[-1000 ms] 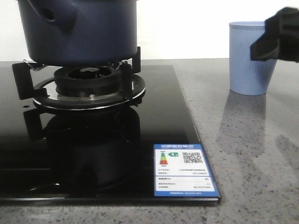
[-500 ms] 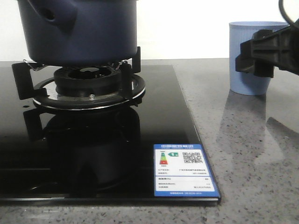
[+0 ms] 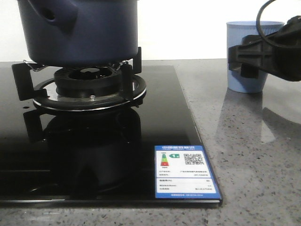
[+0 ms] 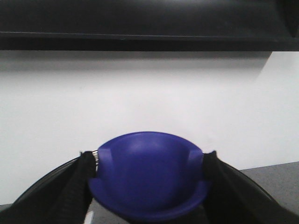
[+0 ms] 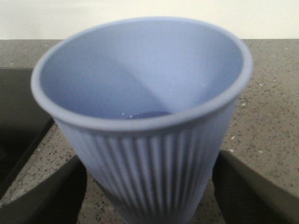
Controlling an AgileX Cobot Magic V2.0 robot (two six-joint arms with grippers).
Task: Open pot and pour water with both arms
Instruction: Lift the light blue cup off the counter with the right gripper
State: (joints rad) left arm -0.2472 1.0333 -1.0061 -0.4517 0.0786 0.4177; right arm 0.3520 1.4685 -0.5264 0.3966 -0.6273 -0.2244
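Two grips set up my pour: left jaws [image 4: 148, 186] clenched on the pot's lid knob [image 4: 148, 175], right jaws [image 5: 148, 186] spread around the cup [image 5: 140, 116], with the pot [image 3: 80, 30] on the burner [image 3: 87, 84].

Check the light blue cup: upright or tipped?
Upright. The cup stands on the counter with its open mouth up; the right gripper has a finger on each side of it.

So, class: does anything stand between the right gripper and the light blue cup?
Nothing visible does. In the right wrist view the ribbed cup sits directly between the right gripper jaws, with bare granite countertop and the black stovetop's edge around it.
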